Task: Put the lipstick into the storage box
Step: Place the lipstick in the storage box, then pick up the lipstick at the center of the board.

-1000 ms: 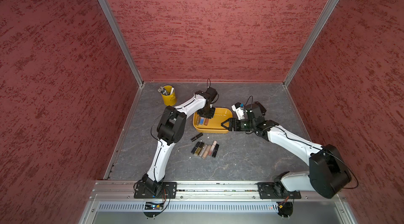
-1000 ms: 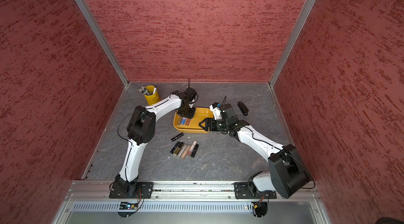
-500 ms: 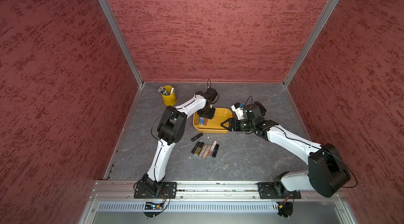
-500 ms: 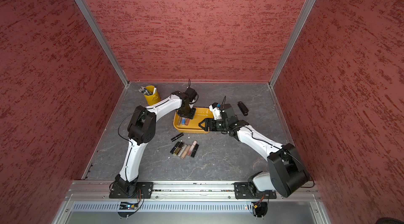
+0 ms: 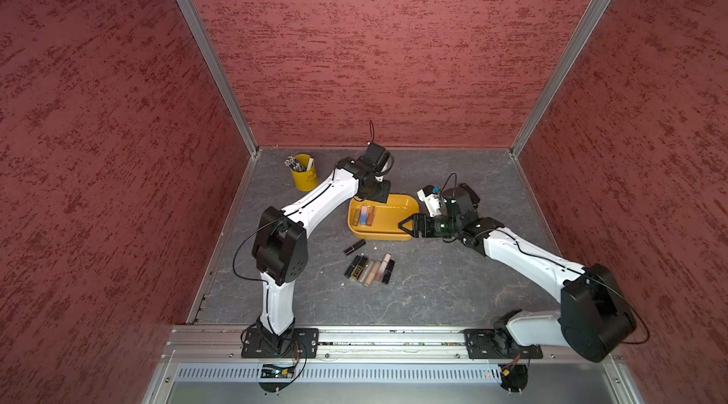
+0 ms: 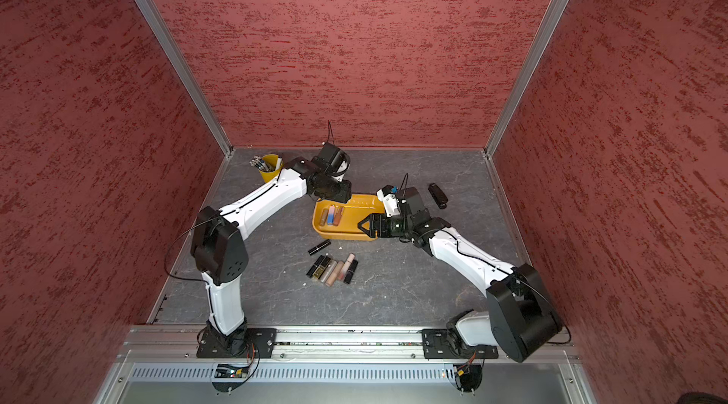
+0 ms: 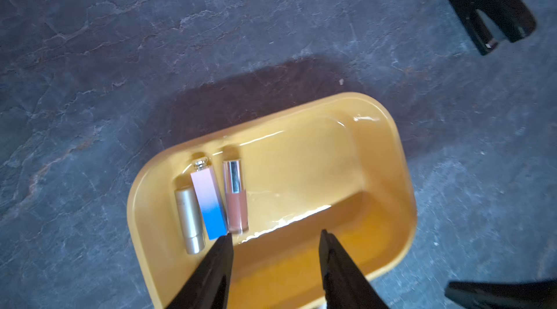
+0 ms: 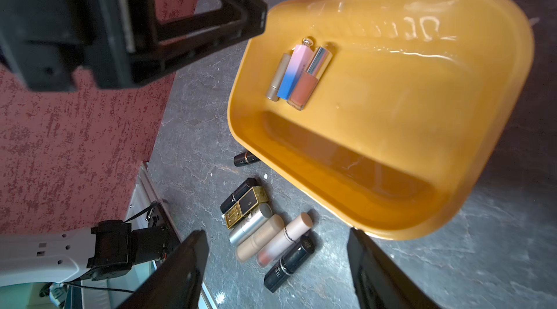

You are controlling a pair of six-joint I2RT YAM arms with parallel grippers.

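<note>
Lipstick tubes are lying three abreast in the storage box (image 7: 404,171), at the end nearest the left gripper (image 7: 274,233): a gold tube (image 7: 188,220), a pink-to-blue tube (image 7: 209,202) and a peach gloss (image 7: 235,199). They are touching side by side, with their long axes parallel and running across the box's short width. The pink-to-blue tube's silver knob and the gloss's silver cap are pointing away from the left fingertips, while the blue and peach ends are sitting just beyond the tip of one left finger (image 7: 217,268). That gripper's fingers are standing apart over the box with nothing between them. The right gripper (image 8: 275,232) is hovering at the box's other end, its fingers (image 8: 187,262) spread wide and gripping nothing. Just beyond the gap between the right fingers, six more tubes (image 8: 262,235) are lying in a parallel row on the slate table (image 8: 331,277). Farther from those fingers, a single black tube (image 8: 245,159) is lying apart, partly hidden by the box's rim in the right wrist view.
</note>
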